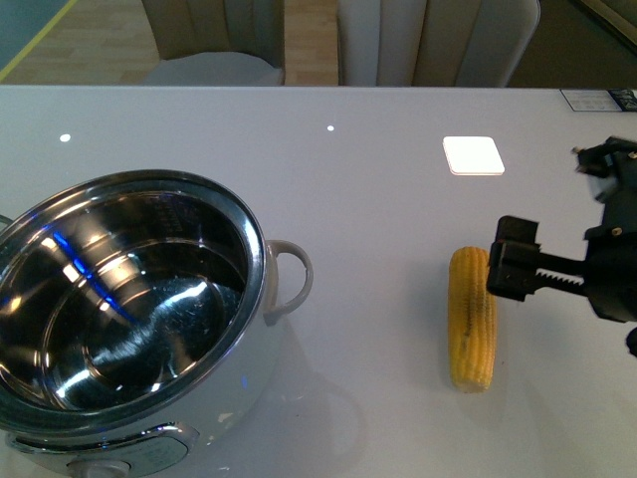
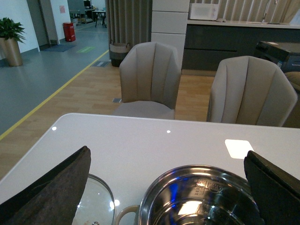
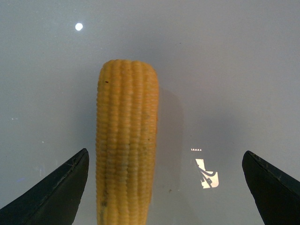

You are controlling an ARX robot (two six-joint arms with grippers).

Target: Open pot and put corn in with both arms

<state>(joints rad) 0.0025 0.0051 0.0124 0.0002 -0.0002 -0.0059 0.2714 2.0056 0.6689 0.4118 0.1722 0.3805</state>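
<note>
White, glossy surface (image 1: 378, 179) carries all items. The pot (image 1: 261, 267) sits at 8 o'clock in the front view, partly cut off by the frame. It is uncovered, and its steel interior is empty. The glass lid (image 2: 96, 197) lies flat on the surface just beside the pot, so the opening step is judged complete.

The corn (image 1: 471, 319) lies at 4 o'clock in the front view, well apart from the pot and at 3 o'clock from it. Its long axis runs 12 to 6.

The right end effector (image 3: 164, 154) is released, with fingers spread wide. In the right wrist view the cob lies between the fingers, touching neither and nearer one of them. The left end effector (image 2: 166, 154) is also released and empty, hovering above the pot and lid.

Handling, as a judgement:
- **Weight and stiffness:** the cob looks light and stiff.
- **Rolling:** it is round, so it may roll if one finger touches first.
- **Grip:** the kernel rows should give fair grip.
- **Hold point:** grasp across the thick mid-length, centred between the fingers.

A small white square (image 1: 473, 155) lies at 12 o'clock from the corn and plays no part.
</note>
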